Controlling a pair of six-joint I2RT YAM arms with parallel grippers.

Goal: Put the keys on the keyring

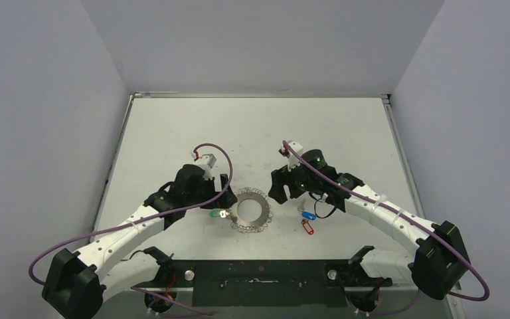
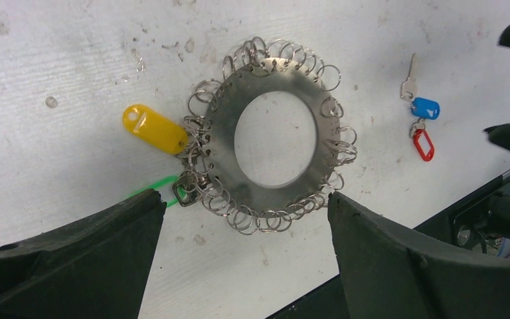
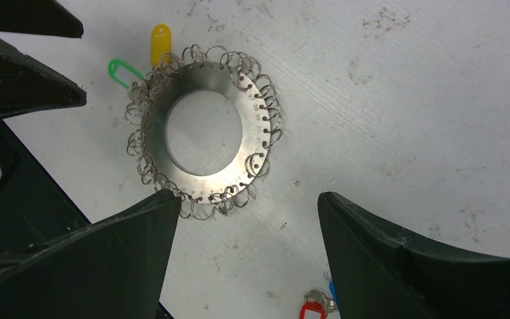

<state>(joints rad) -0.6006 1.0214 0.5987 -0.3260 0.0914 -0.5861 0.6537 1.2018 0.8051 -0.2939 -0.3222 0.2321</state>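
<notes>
White, scuffed tabletop fills the booth, boxed in by plain grey walls. Nearest, a black mounting plate carries both arm bases.

Just beyond it, right of centre, lie the keys. They are small silver metal keys, one on a red oblong plastic tag, the other on a blue oblong plastic tag that touches it. Only the blue one's silver blade shows clearly. They rest flat on the table with nothing gripping them, just on the near side of the right gripper. In the right wrist view the red tag peeks in at the bottom edge, below the gap between the black fingers.

Left of the keys, at mid-table, the keyring lies flat. It is a grey metal washer-like ring with a wide central hole, fringed all round with small wire loops. A yellow plastic tag and a green plastic tag sit at its left edge among the loops.

Both grippers stand spread wide and hold nothing. The left gripper frames the keyring's rim between its fingertips, and the keys lie well outside its right finger. The right gripper faces the keyring from the other side, with the ring's nearest loops just beside one fingertip.
</notes>
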